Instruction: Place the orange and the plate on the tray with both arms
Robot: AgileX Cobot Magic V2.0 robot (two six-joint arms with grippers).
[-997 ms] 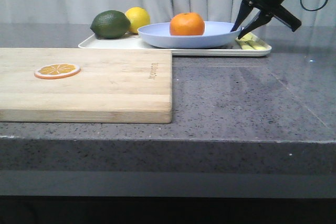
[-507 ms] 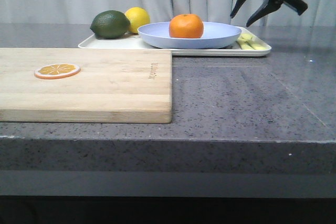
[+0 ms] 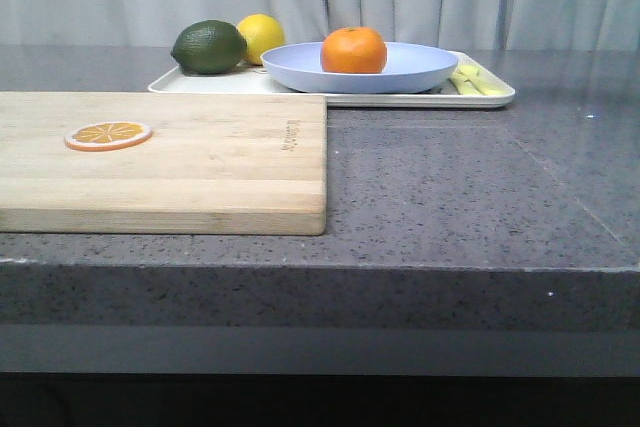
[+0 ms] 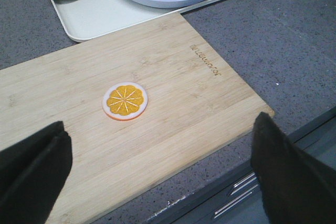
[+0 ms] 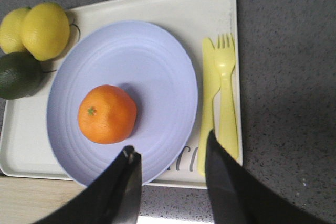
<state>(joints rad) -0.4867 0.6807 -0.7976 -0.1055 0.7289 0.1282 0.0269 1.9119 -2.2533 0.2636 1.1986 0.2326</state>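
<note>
front: orange [image 3: 354, 50] on plate [image 3: 360, 67] on tray [image 3: 330, 97], upper center | left wrist: left gripper [image 4: 157, 177] jaws wide, empty, bottom | right wrist: right gripper [image 5: 170, 169] jaws apart, empty, bottom center; risk: descending clips plate rim, orange rolls

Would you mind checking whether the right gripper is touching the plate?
Apart. The right wrist view shows the open right gripper hanging above the plate, and the front view shows nothing touching the plate's rim.

Grey speckled counter [image 3: 450, 187] with two things on it

A wooden cutting board [image 3: 190, 162] lies near the front-left edge; the white tray [image 3: 495, 98] sits just behind it.
</note>
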